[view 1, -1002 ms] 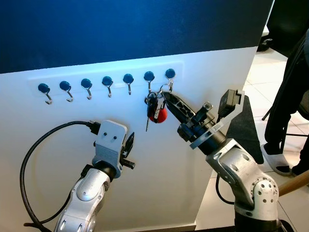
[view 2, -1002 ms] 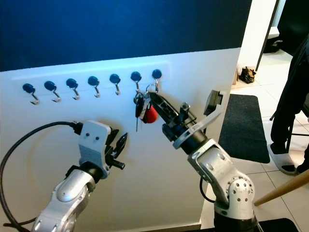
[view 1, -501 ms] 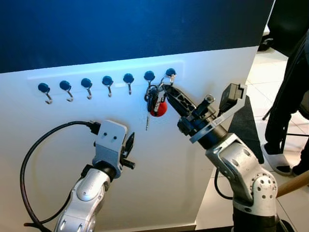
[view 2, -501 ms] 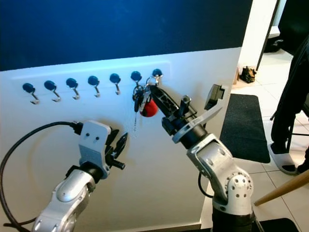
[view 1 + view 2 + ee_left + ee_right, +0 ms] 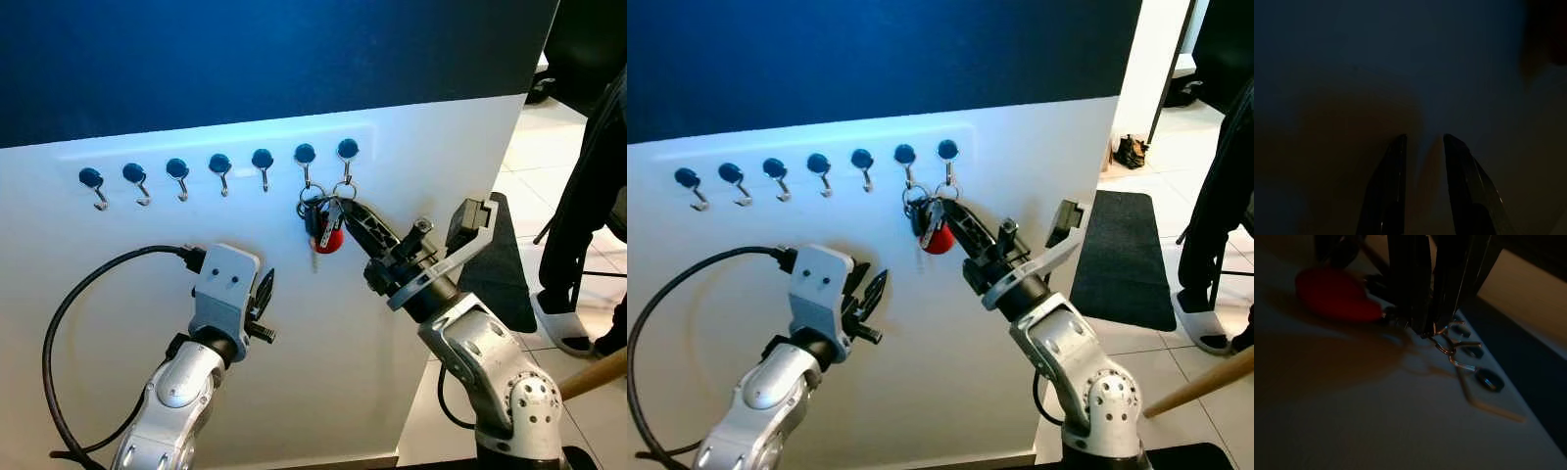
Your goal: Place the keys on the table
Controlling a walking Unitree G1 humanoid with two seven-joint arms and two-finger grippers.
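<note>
Keys with a red round fob (image 5: 325, 227) still hang from the blue-capped metal hooks (image 5: 306, 162) — right gripper (image 5: 345, 208) clamped on them; left gripper (image 5: 263, 292) idle, nearly closed.

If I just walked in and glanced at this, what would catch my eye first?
Probably the keys with their red fob, hanging from the row of blue-capped hooks on the white wall. The right gripper has its black fingertips right at that bunch, while the left gripper waits lower down.

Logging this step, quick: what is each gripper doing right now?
Left gripper: nearly closed, holding nothing.
Right gripper: shut on the bunch of keys with a red fob, near the blue-capped wall hooks.
</note>
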